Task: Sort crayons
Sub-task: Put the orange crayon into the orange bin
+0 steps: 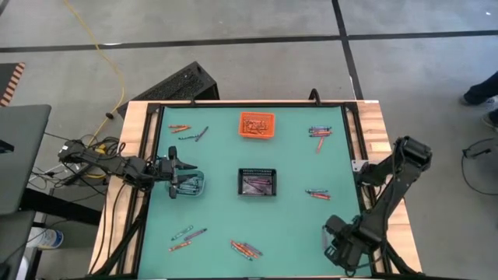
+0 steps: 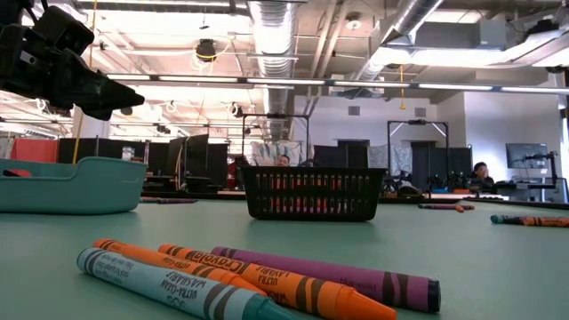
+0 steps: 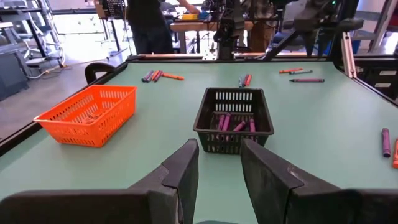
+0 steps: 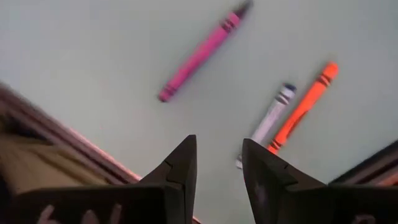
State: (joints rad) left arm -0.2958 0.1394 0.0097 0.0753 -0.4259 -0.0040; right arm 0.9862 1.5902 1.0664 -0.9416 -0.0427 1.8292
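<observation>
At nine o'clock on the green table (image 1: 296,225), the left gripper (image 1: 180,173) hangs over the teal bin (image 1: 191,184), fingers parted with nothing between them. At five o'clock, the right gripper (image 4: 217,163) hovers near the table's corner, fingers likewise apart and empty. Crayons (image 1: 246,249) lie scattered around the rim; others fill the black bin (image 1: 257,182) and orange bin (image 1: 257,124).

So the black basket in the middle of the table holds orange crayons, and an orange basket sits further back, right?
Not quite. The black basket in the middle of the table holds purple crayons, not orange ones; the left wrist view shows them inside it. The orange basket does sit further back, as the high view shows.
</observation>
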